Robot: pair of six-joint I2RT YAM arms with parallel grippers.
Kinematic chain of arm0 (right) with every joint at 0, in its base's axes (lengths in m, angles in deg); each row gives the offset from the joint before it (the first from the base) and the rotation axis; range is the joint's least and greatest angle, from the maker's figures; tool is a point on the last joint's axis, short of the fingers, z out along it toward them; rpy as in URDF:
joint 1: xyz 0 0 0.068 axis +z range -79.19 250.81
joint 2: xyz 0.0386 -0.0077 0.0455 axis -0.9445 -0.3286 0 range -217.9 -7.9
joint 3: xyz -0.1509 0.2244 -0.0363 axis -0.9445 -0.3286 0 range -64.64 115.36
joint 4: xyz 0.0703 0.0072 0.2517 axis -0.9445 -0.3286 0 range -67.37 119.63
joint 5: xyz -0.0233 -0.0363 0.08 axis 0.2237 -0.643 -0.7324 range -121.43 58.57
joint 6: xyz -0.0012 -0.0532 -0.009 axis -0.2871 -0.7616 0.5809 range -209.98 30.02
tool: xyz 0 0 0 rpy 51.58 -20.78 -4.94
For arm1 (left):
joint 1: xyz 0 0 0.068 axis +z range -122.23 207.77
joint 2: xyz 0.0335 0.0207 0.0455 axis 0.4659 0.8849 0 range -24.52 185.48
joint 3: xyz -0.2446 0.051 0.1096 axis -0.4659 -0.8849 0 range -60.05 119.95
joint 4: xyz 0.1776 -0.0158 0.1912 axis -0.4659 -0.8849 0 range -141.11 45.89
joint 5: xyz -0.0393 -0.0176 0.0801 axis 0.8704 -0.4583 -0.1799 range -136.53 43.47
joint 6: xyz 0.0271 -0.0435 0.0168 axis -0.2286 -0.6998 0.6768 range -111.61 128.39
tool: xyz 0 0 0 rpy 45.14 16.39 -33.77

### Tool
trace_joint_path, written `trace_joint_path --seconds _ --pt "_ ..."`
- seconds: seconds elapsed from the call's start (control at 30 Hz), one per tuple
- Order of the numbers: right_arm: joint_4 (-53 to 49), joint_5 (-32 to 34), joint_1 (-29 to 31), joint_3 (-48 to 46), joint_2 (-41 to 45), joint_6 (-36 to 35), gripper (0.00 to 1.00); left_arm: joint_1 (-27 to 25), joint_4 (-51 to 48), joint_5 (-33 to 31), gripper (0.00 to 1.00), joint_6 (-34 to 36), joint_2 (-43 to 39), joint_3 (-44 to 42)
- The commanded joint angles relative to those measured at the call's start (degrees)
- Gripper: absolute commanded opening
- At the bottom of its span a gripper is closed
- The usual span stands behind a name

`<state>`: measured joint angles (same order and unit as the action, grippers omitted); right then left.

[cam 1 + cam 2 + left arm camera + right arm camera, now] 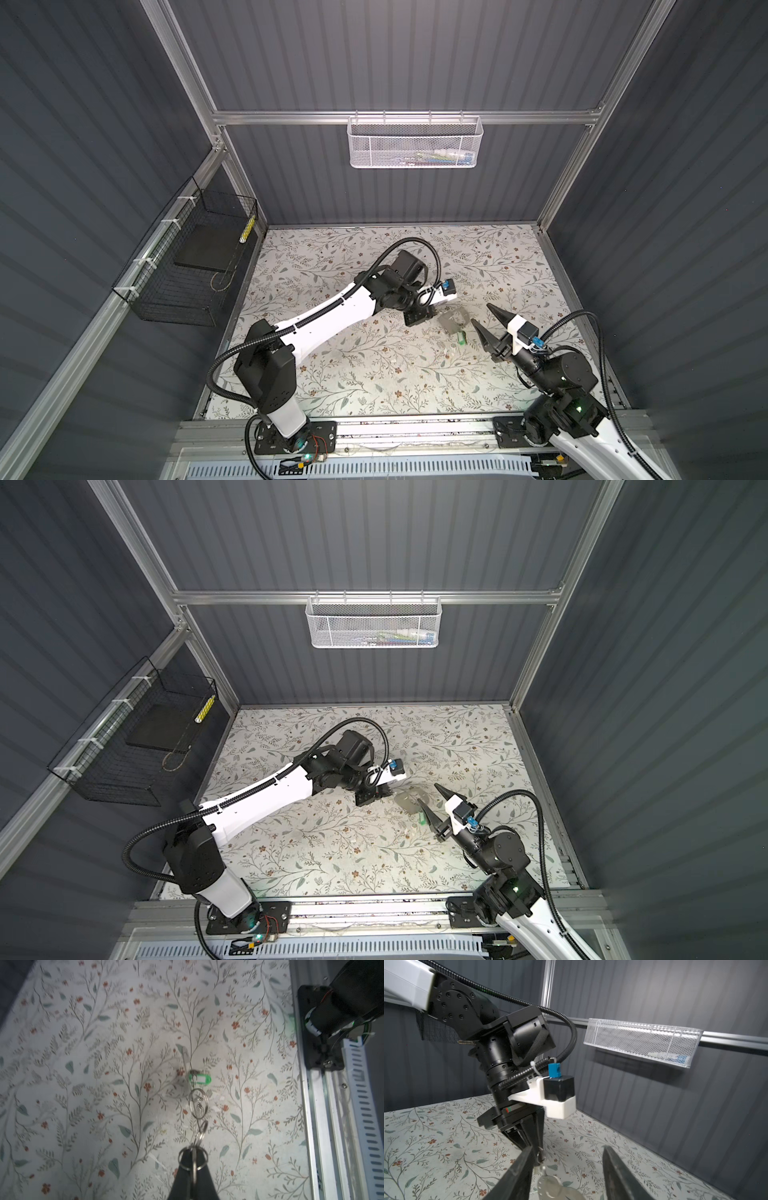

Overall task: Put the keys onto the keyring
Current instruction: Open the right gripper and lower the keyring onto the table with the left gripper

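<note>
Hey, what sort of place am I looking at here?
Probably a robot test cell in a lab: grey ribbed wall panels on an aluminium frame, a left arm and right arm bolted to a front rail, and a white mesh basket hung on the back.

Enclosure: dark grey ribbed walls (395, 54) on three sides, joined by an aluminium frame (291, 117). A white mesh basket (415, 145) hangs from the rear rail; its small contents are too indistinct to identify. A black wire basket (187, 266) is tied to the side rail at the left of both top views and contains a dark flat slab (203, 249). The table (374, 374) has a pale floral cover. Lighting is soft; shadows are faint.
</note>
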<state>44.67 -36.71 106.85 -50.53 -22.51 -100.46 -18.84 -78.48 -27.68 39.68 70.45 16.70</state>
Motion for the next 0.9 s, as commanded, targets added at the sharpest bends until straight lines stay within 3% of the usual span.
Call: trace_joint_path --seconds 0.0,0.6,0.77,0.83,0.87 --pt "0.2 1.1 -0.2 0.1 -3.4 0.8 0.56 1.7 -2.3 -4.3 0.0 1.4 -0.8 -4.7" --pt "3.5 6.3 -0.3 -3.9 -6.6 2.7 0.63 4.4 -5.3 -20.3 0.0 5.8 4.3 -15.0" --pt "5.1 7.4 -0.9 -5.3 -7.5 2.8 0.67 5.2 -5.0 -21.8 0.14 4.6 3.8 -16.7" --pt "6.0 7.4 -1.4 -5.8 -8.2 3.1 0.69 5.7 -4.7 -22.6 0.34 3.1 3.0 -17.3" --pt "6.4 7.4 -1.9 -5.9 -8.8 3.4 0.7 6.0 -4.5 -23.1 0.54 2.0 2.5 -17.4"
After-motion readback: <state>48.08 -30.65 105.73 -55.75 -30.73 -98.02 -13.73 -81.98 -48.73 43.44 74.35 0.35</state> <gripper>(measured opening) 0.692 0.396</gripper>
